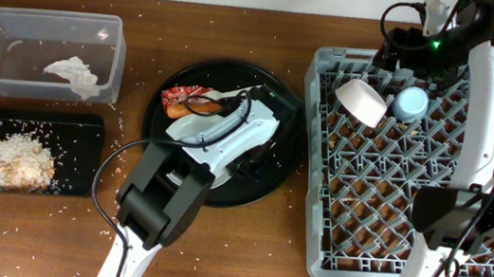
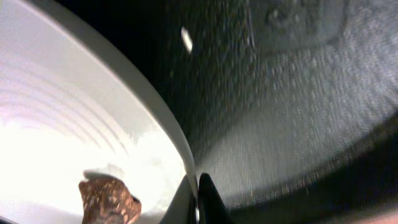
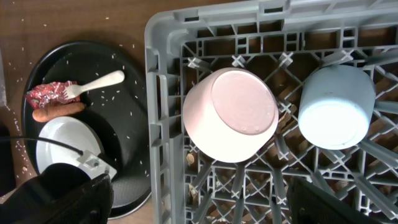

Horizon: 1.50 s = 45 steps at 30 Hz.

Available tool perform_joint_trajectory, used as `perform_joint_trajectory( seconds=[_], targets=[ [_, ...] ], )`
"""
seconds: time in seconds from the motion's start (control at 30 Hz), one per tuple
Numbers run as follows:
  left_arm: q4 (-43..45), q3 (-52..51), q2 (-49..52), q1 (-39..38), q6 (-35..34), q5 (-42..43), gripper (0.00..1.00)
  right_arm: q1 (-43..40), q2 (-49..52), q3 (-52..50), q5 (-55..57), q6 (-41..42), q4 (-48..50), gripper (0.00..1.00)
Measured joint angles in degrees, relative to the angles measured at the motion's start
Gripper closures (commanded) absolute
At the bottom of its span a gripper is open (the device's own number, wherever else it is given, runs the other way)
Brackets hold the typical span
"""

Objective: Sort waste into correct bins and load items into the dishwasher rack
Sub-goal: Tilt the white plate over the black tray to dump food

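My left gripper (image 1: 211, 141) is shut on the rim of the pale plate (image 1: 189, 129), which lies on the round black tray (image 1: 260, 183). In the left wrist view the fingers (image 2: 196, 200) pinch the plate's edge (image 2: 93, 124), and a brown food scrap (image 2: 109, 199) sits on the plate. The red wrapper (image 1: 176, 96), orange sausage piece (image 1: 195, 110) and white fork (image 1: 239, 92) lie beside the plate. The cream bowl (image 3: 233, 115) and light-blue cup (image 3: 336, 106) lie in the grey dishwasher rack (image 1: 320, 167). My right gripper (image 3: 205, 205) is open and empty above them.
The clear tub (image 1: 6, 78) at the back left holds the crumpled napkin (image 1: 74, 73). The flat black tray (image 1: 75, 135) in front of it holds rice and brown scraps (image 1: 14, 165). Rice grains are scattered over the wooden table.
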Motion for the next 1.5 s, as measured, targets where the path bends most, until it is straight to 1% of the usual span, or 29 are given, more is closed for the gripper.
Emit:
perform_joint_trajectory(
  seconds=[0.03,0.1,0.23,0.33,0.4,0.57,0.67,0.7,0.77,0.8,0.9,0.93,1.03,1.1,1.17,1.27,1.33,1.43,1.5],
  targets=[
    [-3.21,2.49,0.13,0.00,0.04,0.20,0.99,0.00,0.00,0.00,0.00,-0.15,-0.02,0.12],
    [-6.34,6.29,0.33,0.00,0.09,0.68,0.99,0.00,0.00,0.00,0.02,-0.33,0.07,0.12],
    [-13.42,18.16,0.44,0.00,0.02,-0.52,0.99,0.00,0.00,0.02,0.00,-1.27,-0.07,0.12],
    [-18.12,24.98,0.44,0.76,-2.29,-3.21,0.99,0.00,0.00,0.02,0.00,-1.55,-0.02,0.11],
    [-20.15,28.44,0.44,2.97,-3.98,-3.78,0.99,0.00,0.00,0.04,0.00,-1.68,-0.07,0.12],
    [-20.70,29.55,-0.42,14.91,-6.29,-3.78,0.99,0.00,0.00,0.07,0.00,-1.66,0.31,0.11],
    [-20.72,29.55,-5.53,25.22,-5.35,-1.99,0.99,0.00,0.00,0.09,0.00,-1.68,0.44,0.11],
    [-20.72,29.55,-6.49,26.67,-5.01,-1.62,0.99,0.00,0.00,0.09,0.00,-1.70,0.44,0.11],
    [-20.81,28.61,-10.34,33.66,-1.53,3.06,1.00,0.00,0.00,0.09,0.00,-1.68,0.44,0.11],
    [-20.83,28.02,-11.15,36.26,-0.02,4.74,0.99,0.00,0.00,0.09,0.00,-1.68,0.46,0.11],
    [-20.87,22.29,-11.69,43.78,7.34,11.61,0.99,0.00,0.00,0.09,0.00,-1.66,0.44,0.11],
    [-20.87,21.38,-11.67,44.63,8.39,12.17,0.99,0.00,0.00,0.09,0.00,-1.68,0.39,0.11],
    [-19.98,17.66,-11.67,49.33,16.17,18.36,0.99,0.00,0.00,0.09,-0.02,-1.66,0.42,0.12],
    [-18.16,16.74,-11.67,52.72,22.29,26.08,0.99,0.00,0.00,0.09,0.00,-1.66,0.42,0.12],
    [-18.16,16.35,-11.67,56.19,27.85,34.60,0.99,0.00,0.00,0.09,0.00,-1.70,0.39,0.12],
    [-20.65,16.24,-11.67,61.90,35.41,47.21,0.99,0.00,0.00,0.09,0.00,-1.66,0.42,0.12],
    [-20.85,15.82,-11.67,64.89,37.75,52.37,1.00,0.00,0.00,0.09,0.00,-1.68,0.39,0.11],
    [-20.85,13.53,-11.67,67.80,38.64,56.59,0.99,0.00,0.00,0.09,0.00,-1.66,0.39,0.12],
    [-20.92,9.81,-11.69,68.39,38.66,58.77,0.99,0.00,0.00,0.09,0.00,-1.64,0.42,0.12]
  ],
)
